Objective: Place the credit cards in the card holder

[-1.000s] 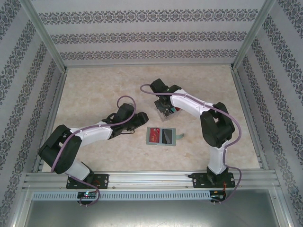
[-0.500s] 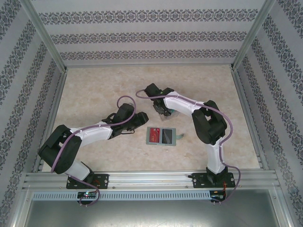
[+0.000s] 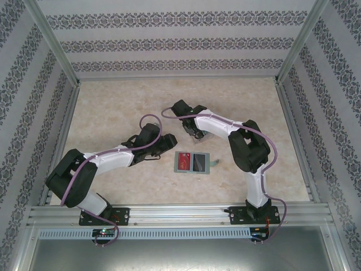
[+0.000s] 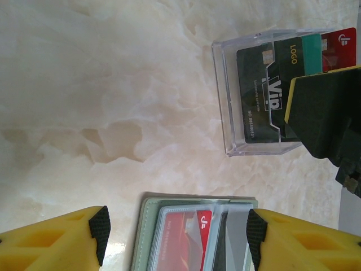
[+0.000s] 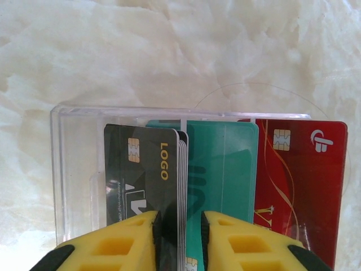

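Nearest the arm bases, the holder (image 4: 138, 237) lies open and flat on the worktop (image 3: 113, 101), pockets up so that a card can be slid in from above. A red card (image 4: 189, 237) already sits in its left pocket, while the pane beside it is too dim to say whether it is filled. Just behind and to the left, the left gripper (image 4: 177, 226) hovers with its fingers spread wide and nothing between them. It is aimed at the holder, probably placed to steady the sleeve when a card arrives. Farther back, a clear box (image 5: 62, 169) holds the stock, fanned so that each card shows an edge: a dark card (image 5: 141, 169) on a small stack, a teal card (image 5: 223, 169) and a second red card (image 5: 299, 180). The right gripper (image 5: 179, 237) reaches over the box's near side with its fingers drawn to a narrow slit that straddles the right edge of the dark card and its stack; whether the pads actually press on a card cannot be told. The pose suggests a pick in hand, the narrow opening suited to pinching a thin card by its edge. The task is judged partly done: at least three cards lie in the box, apart from the holder. Beyond the box the worktop runs to the patterned back wall (image 3: 180, 42).
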`<action>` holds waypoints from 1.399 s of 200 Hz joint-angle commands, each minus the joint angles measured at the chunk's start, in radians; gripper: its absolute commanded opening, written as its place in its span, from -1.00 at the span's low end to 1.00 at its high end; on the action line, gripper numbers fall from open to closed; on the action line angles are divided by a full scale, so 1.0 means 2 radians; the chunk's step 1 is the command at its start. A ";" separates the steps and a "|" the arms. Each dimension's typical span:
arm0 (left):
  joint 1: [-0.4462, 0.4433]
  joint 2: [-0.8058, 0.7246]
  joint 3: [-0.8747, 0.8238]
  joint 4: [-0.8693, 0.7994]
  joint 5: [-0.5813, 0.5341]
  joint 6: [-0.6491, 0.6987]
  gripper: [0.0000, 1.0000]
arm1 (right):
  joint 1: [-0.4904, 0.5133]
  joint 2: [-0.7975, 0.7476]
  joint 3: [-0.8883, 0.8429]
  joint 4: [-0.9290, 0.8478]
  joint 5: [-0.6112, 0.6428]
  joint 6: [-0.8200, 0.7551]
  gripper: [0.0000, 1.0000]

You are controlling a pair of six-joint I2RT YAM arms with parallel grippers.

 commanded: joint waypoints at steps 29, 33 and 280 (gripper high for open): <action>0.005 0.005 0.007 0.003 0.007 -0.008 0.35 | -0.001 -0.021 -0.011 0.005 0.018 -0.008 -0.66; 0.005 0.005 0.006 0.003 0.007 -0.008 0.34 | -0.001 -0.021 -0.011 0.005 0.018 -0.008 -0.67; 0.010 0.031 0.039 0.124 0.126 -0.037 0.47 | -0.123 -0.308 -0.232 0.200 -0.447 0.253 -1.00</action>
